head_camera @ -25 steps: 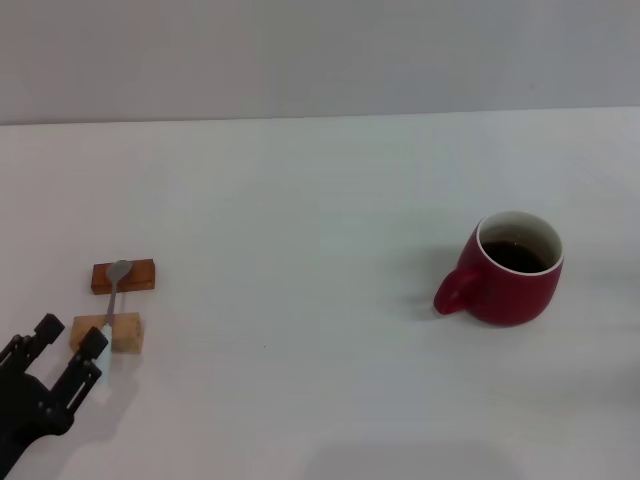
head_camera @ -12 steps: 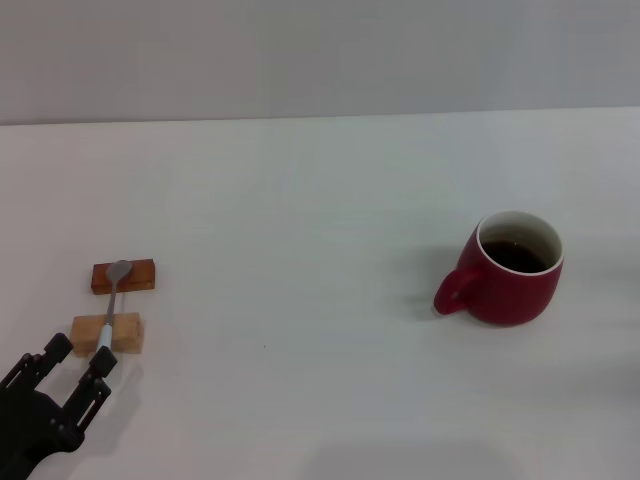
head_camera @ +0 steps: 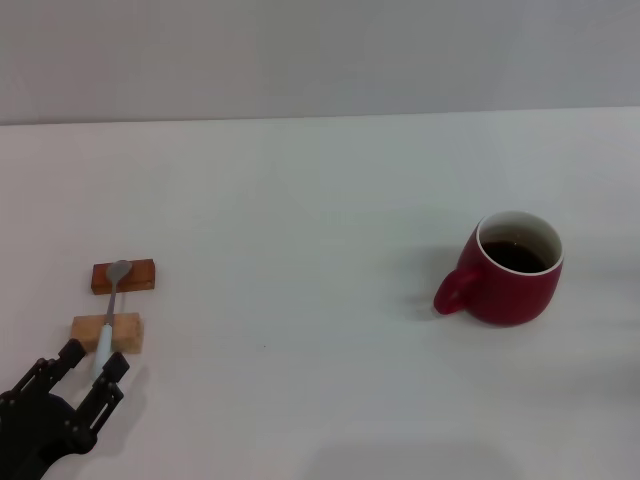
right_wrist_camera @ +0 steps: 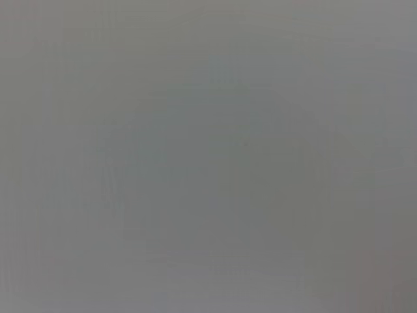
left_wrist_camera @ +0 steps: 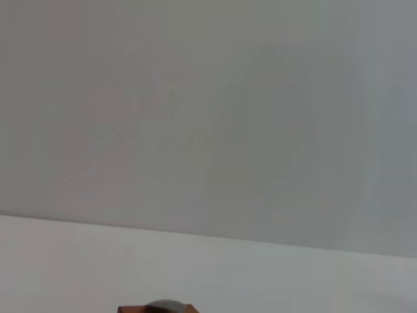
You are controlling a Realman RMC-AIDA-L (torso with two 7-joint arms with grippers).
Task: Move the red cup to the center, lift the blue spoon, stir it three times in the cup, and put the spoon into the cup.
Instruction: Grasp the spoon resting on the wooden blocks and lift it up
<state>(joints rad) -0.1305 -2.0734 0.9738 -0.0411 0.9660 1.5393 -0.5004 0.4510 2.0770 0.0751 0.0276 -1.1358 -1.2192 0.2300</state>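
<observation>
Jaws of the left gripper (head_camera: 92, 362) gape empty near one blue spoon (head_camera: 108, 315) bridging two wooden blocks (head_camera: 124, 276); one red cup (head_camera: 510, 269) sits far right.

Spoon (head_camera: 110, 305) bridges two blocks on the table (head_camera: 300, 200): bowl on the far block (head_camera: 124, 276), handle on the near block (head_camera: 106, 332). Left gripper (head_camera: 92, 362) sits just in front of the near block. Cup (head_camera: 510, 268) is well to the blocks' right, handle toward them.
</observation>
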